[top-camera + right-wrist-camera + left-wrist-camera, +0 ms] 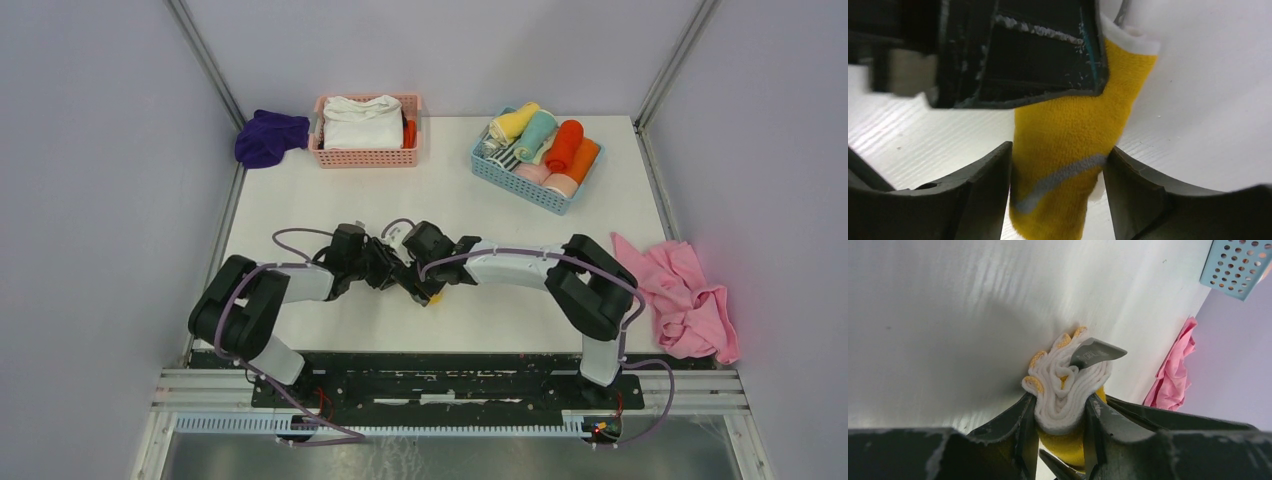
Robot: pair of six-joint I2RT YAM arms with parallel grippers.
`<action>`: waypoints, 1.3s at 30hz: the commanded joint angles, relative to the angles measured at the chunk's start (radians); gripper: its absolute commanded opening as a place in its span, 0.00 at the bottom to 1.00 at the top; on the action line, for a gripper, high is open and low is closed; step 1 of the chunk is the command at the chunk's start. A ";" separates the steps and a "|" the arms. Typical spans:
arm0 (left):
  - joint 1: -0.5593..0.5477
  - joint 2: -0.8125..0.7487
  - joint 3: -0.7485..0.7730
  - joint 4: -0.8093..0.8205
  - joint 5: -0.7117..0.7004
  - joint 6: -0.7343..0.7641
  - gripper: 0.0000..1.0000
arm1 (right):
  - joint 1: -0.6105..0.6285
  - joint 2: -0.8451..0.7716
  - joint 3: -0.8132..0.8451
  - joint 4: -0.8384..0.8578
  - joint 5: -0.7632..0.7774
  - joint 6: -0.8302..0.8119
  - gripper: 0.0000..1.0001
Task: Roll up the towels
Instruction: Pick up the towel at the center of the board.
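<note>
Yellow towel [1068, 385]: rolled up, low at the near middle of the desk [300, 200], between the two arms. Left end effector [1062, 402] pinches one end of the roll, with layered white edges showing past its fingers. Right end effector [1058, 150] is spread, one finger on either side of the roll. Purple towel [270, 137]: loose heap at the back left corner, just beside the pink basket [365, 155].

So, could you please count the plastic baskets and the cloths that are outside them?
Baskets: 2 (pink plastic basket, blue plastic basket)
Cloths outside them: 3 (dark purple towel, pale pink cloth, rolled yellow towel)
Total: 5
</note>
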 commanded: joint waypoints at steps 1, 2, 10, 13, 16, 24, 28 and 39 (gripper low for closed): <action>-0.017 0.087 -0.016 -0.001 -0.030 0.084 0.36 | 0.000 0.056 0.026 -0.009 0.016 0.021 0.70; -0.018 0.100 -0.017 0.014 -0.025 0.085 0.36 | 0.000 0.068 0.020 -0.007 0.015 0.030 0.69; -0.021 0.160 -0.030 0.119 -0.010 0.087 0.42 | 0.001 0.116 -0.039 -0.013 0.058 0.086 0.44; -0.020 0.164 -0.017 0.128 -0.013 0.088 0.49 | 0.001 0.080 -0.058 -0.030 0.092 0.093 0.31; -0.015 0.161 0.019 0.117 -0.018 0.086 0.55 | 0.001 0.024 -0.061 -0.062 0.126 0.092 0.20; 0.112 0.070 0.282 -0.162 -0.077 0.123 0.60 | -0.061 -0.100 0.032 -0.225 0.220 0.108 0.00; 0.153 -0.044 0.479 -0.491 -0.283 0.216 0.62 | -0.150 -0.144 0.133 -0.301 0.220 0.133 0.00; 0.190 -0.195 0.777 -0.856 -0.595 0.619 0.70 | -0.381 0.024 0.689 -0.584 0.556 0.279 0.00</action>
